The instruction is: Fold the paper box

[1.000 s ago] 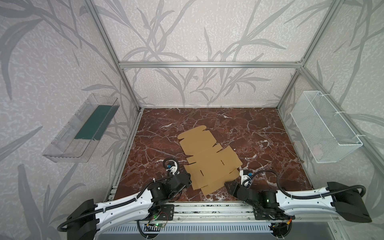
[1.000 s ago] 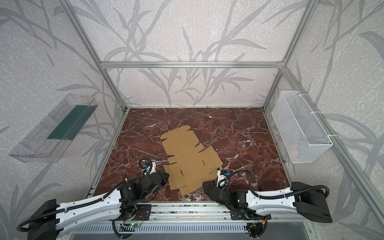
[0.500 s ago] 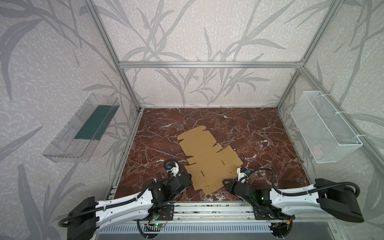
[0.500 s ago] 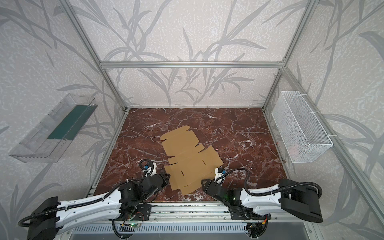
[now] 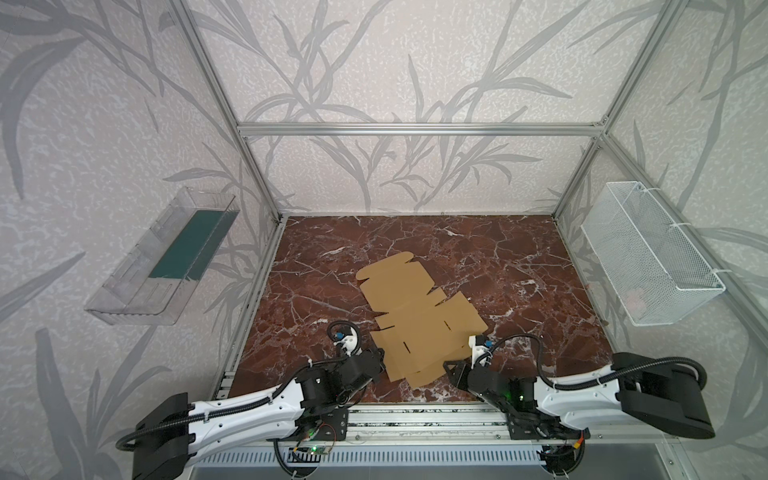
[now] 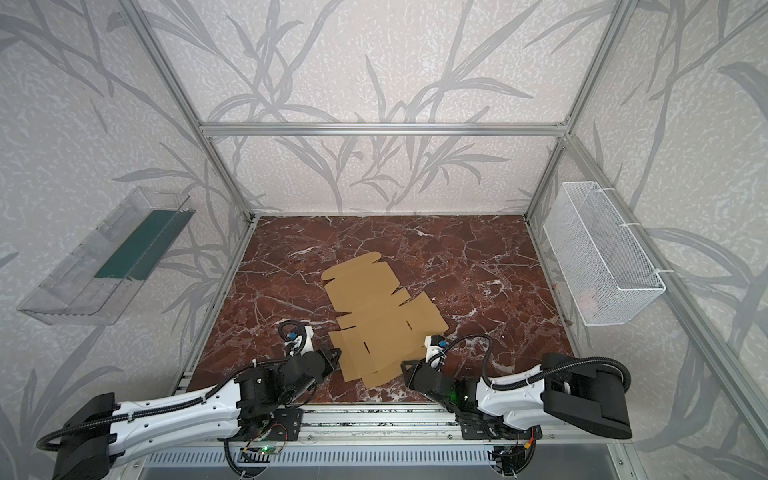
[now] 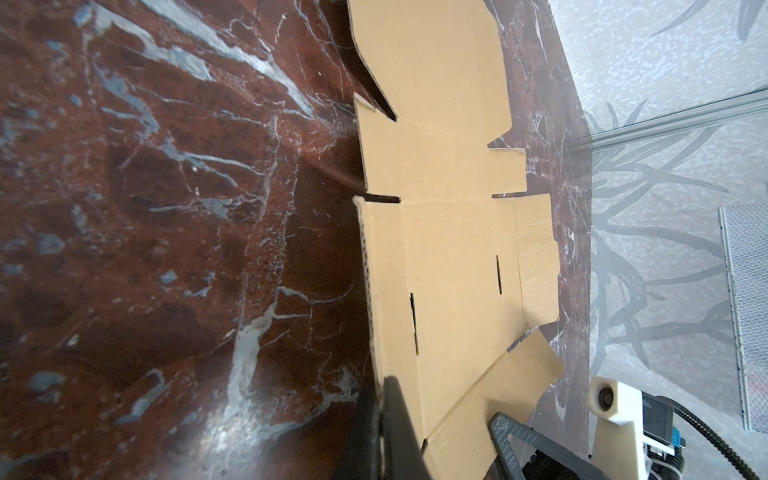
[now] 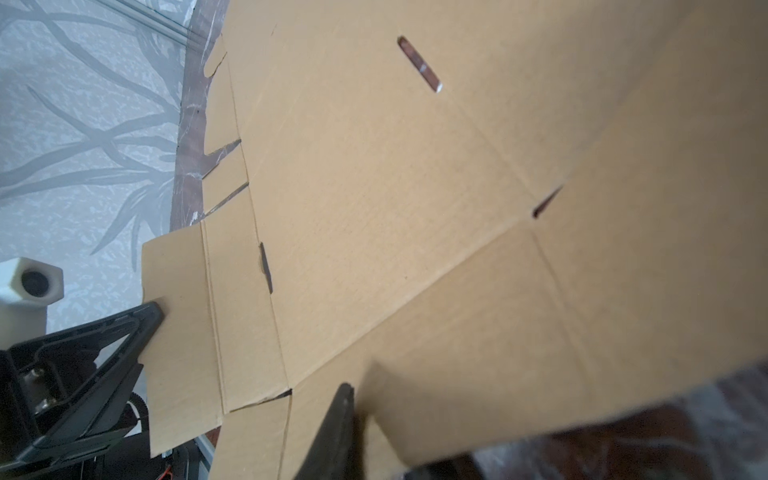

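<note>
Box (image 5: 419, 320) pinched at near left by left gripper (image 5: 380, 362); right gripper (image 5: 449, 368), near right, hold cannot be told. It could be buckled off-crease by uneven pulling.

My left gripper (image 5: 380, 357) and right gripper (image 5: 449, 368): black fingers. Between them, paper box (image 5: 419, 320): I read plain tan-brown all over, slits showing dark. Table (image 5: 519, 266) beneath: dark red-brown marble, white veins. Walls (image 5: 415, 62): pale grey, darker grey leaf pattern. Out past right gripper, basket (image 5: 623, 249): white wire mesh. Out past left gripper, tray (image 5: 124, 303): clear, dark green strip inside.
</note>
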### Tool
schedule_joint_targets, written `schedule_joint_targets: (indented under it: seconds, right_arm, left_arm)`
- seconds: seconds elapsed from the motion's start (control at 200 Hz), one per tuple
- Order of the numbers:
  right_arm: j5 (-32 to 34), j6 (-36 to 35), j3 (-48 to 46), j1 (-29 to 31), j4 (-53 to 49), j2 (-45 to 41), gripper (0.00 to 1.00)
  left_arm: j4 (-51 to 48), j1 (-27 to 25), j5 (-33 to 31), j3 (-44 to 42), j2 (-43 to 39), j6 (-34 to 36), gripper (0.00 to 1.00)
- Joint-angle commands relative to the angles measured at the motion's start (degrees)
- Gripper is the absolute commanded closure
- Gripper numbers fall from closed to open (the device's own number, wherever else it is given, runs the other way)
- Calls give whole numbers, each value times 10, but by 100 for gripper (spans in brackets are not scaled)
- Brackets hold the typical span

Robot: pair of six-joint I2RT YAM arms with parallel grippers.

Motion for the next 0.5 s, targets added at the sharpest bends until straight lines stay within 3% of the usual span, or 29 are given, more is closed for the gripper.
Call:
schedule_joint_targets:
  seconds: [0.0, 0.055, 0.115, 0.27, 0.325, 0.415, 0.495]
  right_arm:
    - [28, -17, 12, -3, -95, -49, 83]
    - [39, -23, 15, -3, -131, -78, 87]
    - [50, -30, 17, -3, -162, -107, 91]
    - [59, -56, 22, -5, -230, -178, 100]
    - [53, -79, 34, -8, -271, -204, 100]
    - [29, -139, 66, -24, -352, -264, 100]
    - [0, -200, 95, -44, -415, -314, 100]
  left_arm:
    - [-17, -2, -24, -8, -14, -7, 100]
    - [-21, -2, -25, -7, -18, -7, 100]
    - [-27, -2, -27, -7, -22, -5, 93]
    - [-64, -2, -35, 12, -45, 16, 60]
    - [-99, -1, -48, 34, -61, 44, 48]
    - [-168, 0, -86, 91, -86, 114, 35]
    - [-219, 4, -110, 161, -93, 217, 26]
